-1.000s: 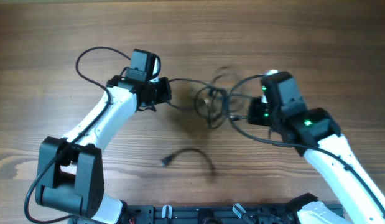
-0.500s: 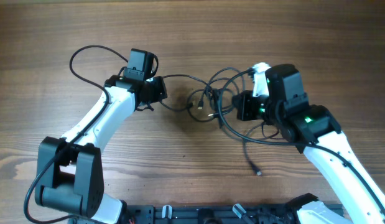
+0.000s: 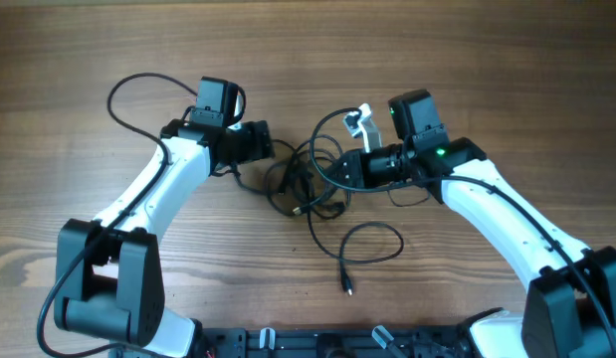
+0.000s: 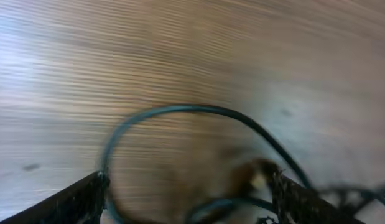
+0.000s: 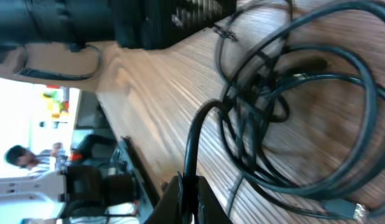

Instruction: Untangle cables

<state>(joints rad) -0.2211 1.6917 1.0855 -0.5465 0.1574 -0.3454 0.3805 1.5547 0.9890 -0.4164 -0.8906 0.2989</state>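
Note:
The cables (image 3: pixel 306 184) lie bunched in a black knot on the wooden table (image 3: pixel 467 60) between both arms. One strand trails toward the front in a loop (image 3: pixel 375 242) ending in a small plug (image 3: pixel 346 289). A white part of my right gripper sticks up behind the knot. My left gripper (image 3: pixel 268 145) sits at the knot's left edge, open; in the left wrist view its fingers (image 4: pixel 80 200) stand wide apart with a blurred cable loop (image 4: pixel 180 111) ahead. My right gripper (image 3: pixel 345 169) is at the knot's right side, shut on one black strand (image 5: pixel 191 143) that rises from between its fingertips (image 5: pixel 187 193).
The left arm's own thicker wire (image 3: pixel 138 88) arcs over the table at the back left. A dark base rail (image 3: pixel 337 343) runs along the front edge. In the right wrist view the left arm (image 5: pixel 68 22) lies across the top.
My left gripper has opened and let go of its strand. The right gripper swung left toward the knot, still holding its strand, and the loose tail settled at the front.

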